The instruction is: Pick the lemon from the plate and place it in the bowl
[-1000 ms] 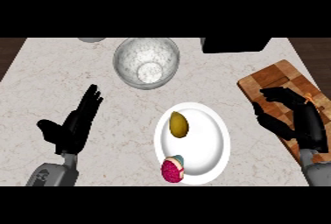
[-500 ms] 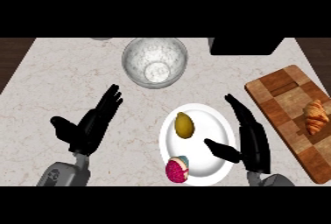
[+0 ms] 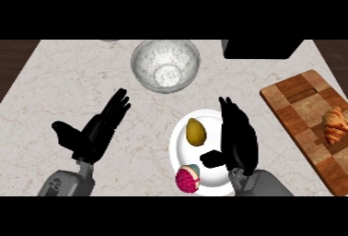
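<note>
A croissant (image 3: 333, 125) lay on a checkered board (image 3: 299, 106) at the counter's (image 3: 54, 83) right. A pink cupcake (image 3: 188, 180) sat nearby.

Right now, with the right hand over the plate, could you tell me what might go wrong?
The right hand is open beside the lemon; closing in could roll it off the plate. Its thumb sits near the pink cupcake and may nudge it. The bowl lies beyond the plate, so the carry could clip its rim.

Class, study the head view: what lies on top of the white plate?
On the plate lie a yellow-green lemon and a pink, red-speckled item. The open right hand covers the plate's right side, so anything beneath it cannot be seen.
</note>
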`<state>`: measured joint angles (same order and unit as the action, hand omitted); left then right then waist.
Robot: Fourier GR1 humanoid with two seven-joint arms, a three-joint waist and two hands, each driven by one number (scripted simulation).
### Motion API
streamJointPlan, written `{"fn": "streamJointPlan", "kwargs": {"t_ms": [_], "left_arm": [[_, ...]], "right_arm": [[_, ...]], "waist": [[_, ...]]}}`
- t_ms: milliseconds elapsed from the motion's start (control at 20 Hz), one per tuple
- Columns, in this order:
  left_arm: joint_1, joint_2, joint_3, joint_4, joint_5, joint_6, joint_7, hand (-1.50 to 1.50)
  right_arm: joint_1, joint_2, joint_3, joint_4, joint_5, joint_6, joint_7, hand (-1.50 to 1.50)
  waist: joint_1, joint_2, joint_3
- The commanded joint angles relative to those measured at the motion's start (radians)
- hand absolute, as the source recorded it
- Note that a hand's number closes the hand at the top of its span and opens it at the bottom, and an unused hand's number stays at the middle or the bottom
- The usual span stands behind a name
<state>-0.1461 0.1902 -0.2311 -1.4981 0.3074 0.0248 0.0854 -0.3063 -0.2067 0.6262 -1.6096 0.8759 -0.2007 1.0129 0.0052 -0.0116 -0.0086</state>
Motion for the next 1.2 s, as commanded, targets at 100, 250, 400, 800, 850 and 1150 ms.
{"fn": "streamJointPlan", "kwargs": {"t_ms": [100,250,400,800,850,1150], "left_arm": [[0.006,-0.006,-0.018,-0.060,0.003,0.005,0.052,0.00],[-0.012,-0.045,-0.037,-0.019,-0.015,0.020,0.034,0.00],[-0.037,0.002,0.020,-0.030,0.020,-0.007,0.056,0.00],[-0.014,-0.011,0.015,-0.026,0.004,0.000,0.053,0.00],[0.020,-0.011,-0.007,-0.043,-0.005,-0.014,0.033,0.00],[0.019,-0.016,0.009,-0.006,-0.012,-0.035,-0.003,0.00]], "right_arm": [[-0.177,0.199,-0.016,0.034,0.006,0.279,0.363,-1.50],[-0.240,0.203,-0.037,0.076,-0.072,0.294,0.435,-1.50],[-0.238,0.204,-0.097,0.149,-0.081,0.314,0.443,-1.50],[-0.261,0.206,-0.114,0.219,-0.141,0.345,0.474,-1.50],[-0.255,0.206,-0.114,0.259,-0.165,0.336,0.471,-1.50],[-0.270,0.206,-0.060,0.299,-0.189,0.280,0.467,-1.50]], "waist": [[0.014,0.005,0.006],[0.012,0.009,0.006],[0.006,0.010,0.007],[0.003,0.007,0.007],[0.013,0.010,0.007],[0.009,0.011,0.008]]}}
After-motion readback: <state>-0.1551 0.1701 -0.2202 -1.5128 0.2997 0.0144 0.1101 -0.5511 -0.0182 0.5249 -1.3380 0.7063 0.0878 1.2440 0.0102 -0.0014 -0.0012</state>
